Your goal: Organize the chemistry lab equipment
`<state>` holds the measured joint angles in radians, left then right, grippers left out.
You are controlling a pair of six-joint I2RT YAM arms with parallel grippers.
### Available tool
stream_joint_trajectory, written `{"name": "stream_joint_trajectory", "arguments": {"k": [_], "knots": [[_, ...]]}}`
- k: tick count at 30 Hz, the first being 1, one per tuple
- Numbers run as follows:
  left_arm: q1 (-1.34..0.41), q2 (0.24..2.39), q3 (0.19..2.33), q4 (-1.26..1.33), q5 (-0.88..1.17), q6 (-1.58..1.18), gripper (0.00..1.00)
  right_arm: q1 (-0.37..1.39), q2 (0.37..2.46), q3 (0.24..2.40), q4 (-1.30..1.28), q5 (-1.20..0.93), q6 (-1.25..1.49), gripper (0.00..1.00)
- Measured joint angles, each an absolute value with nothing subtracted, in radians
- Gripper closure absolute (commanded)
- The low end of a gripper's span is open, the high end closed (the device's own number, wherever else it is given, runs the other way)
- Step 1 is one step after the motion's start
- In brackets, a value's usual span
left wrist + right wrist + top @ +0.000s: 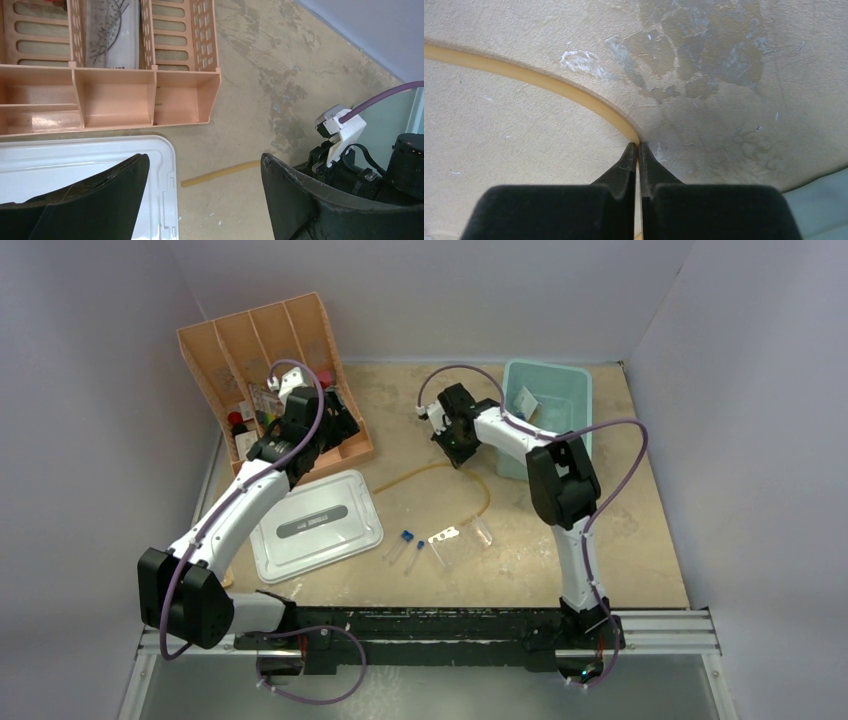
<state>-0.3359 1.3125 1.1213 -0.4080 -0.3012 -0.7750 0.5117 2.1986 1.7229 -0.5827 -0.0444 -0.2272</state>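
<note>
Tan rubber tube lies curved left-to-right, pinched by right claw.

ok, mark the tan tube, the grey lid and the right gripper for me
tan tube [549, 82], right wrist view, middle of its curve
grey lid [316, 524], top view, centre strip
right gripper [639, 146], right wrist view, between its closed fingertips
</note>
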Motion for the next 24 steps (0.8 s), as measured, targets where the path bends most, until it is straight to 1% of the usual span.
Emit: {"name": "stream_joint_trajectory", "arguments": {"k": [7,14,18,24], "knots": [[-0.336,1.312,1.120,-0.405,-0.303,-0.775,0.19,0.517,2.121,1.666,-0.559,0.000,-0.233,1.00],[-0.336,1.312,1.119,-0.405,-0.311,-0.775,0.19,0.516,1.871,1.685,-0.492,0.009,-0.229,1.00],[-0.336,1.306,1.114,-0.403,-0.315,-0.776,0.19,0.516,1.784,1.720,-0.455,0.009,-0.216,1.00],[-0.336,1.301,1.114,-0.390,-0.318,-0.786,0.19,0.502,1.672,1.711,-0.410,0.057,-0.158,1.00]]}}
